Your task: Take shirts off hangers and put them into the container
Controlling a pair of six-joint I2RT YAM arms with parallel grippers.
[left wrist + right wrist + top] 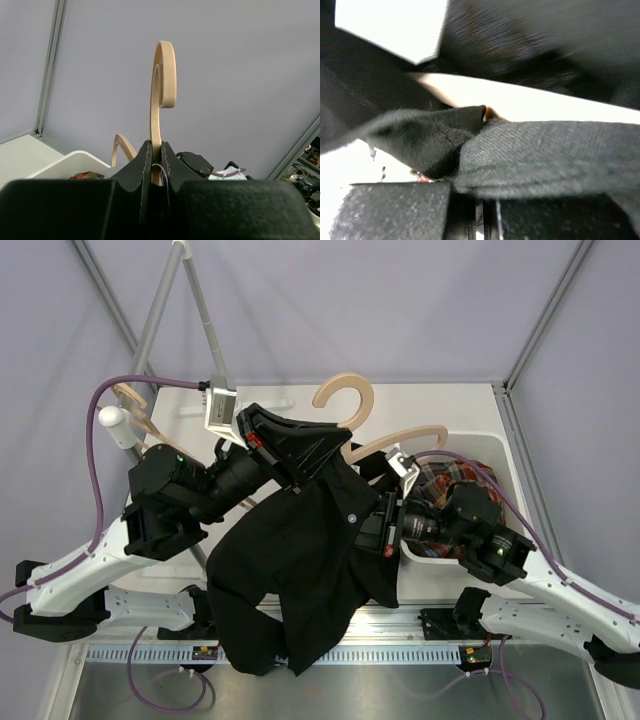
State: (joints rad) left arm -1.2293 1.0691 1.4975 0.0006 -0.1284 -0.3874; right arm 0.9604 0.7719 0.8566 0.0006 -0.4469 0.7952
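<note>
The hanger (161, 75) is being clamped by the left pincer (156, 150) and the black shirt (290, 560) grasped by the right pincer (480, 215); a steady sideways pull, with the hanger braced, is being advised.

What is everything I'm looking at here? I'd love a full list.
black shirt: one, black, hanging mid-table below the left gripper
plaid shirt: one, red, navy and yellow, inside the basket
basket: one, white, right side
held hanger: one, beige wood, centre
second hanger: one, beige wood, far left
rail: one, grey metal, back left
left gripper: black, shut on the held hanger
right gripper: black, shut on the black shirt
</note>
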